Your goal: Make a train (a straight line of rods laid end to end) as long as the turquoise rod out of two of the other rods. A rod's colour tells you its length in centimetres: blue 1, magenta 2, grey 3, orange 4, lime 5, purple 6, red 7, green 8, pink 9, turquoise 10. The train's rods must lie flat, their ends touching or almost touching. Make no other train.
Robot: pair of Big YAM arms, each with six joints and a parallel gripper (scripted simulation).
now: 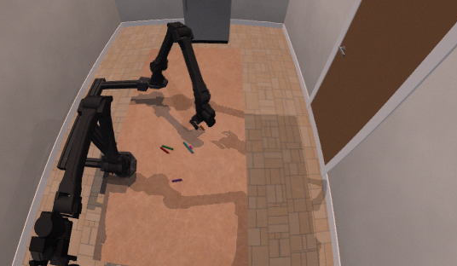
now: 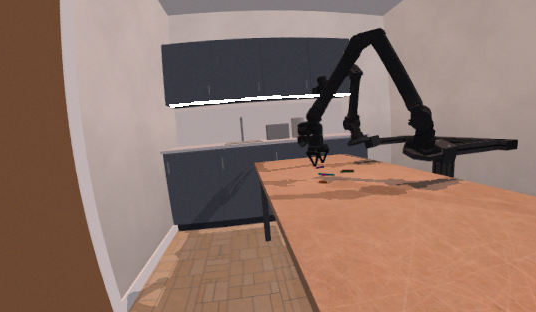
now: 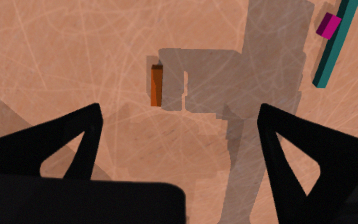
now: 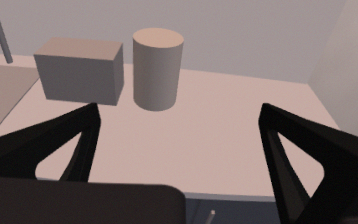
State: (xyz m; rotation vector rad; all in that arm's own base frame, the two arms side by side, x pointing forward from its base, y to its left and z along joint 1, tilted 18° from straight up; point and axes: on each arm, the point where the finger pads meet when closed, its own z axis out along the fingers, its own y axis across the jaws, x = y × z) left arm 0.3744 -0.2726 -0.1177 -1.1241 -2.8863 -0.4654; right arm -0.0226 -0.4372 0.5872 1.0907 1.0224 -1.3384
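My left gripper (image 1: pixel 198 126) (image 2: pixel 319 162) (image 3: pixel 180 112) is open and empty, above the table near the orange rod (image 1: pixel 201 128) (image 2: pixel 323 182) (image 3: pixel 156 86), which lies flat. The turquoise rod (image 1: pixel 187 146) (image 3: pixel 336 50) lies nearby with the small magenta rod (image 1: pixel 190 147) (image 3: pixel 328 26) close against its side. The green rod (image 1: pixel 167 147) (image 2: pixel 347 171) and red rod (image 1: pixel 164 150) lie side by side. The purple rod (image 1: pixel 176 180) (image 2: pixel 320 167) lies apart from them. My right gripper (image 4: pixel 179 112) is open and empty, away from the rods.
The table (image 1: pixel 214 77) (image 2: pixel 416 240) carries the rods, with arm shadows across it. The right wrist view faces a counter (image 4: pixel 220 150) with a grey box (image 4: pixel 80 75) and a cylinder (image 4: pixel 156 72). The right arm (image 1: pixel 73 170) reaches beyond the table's side.
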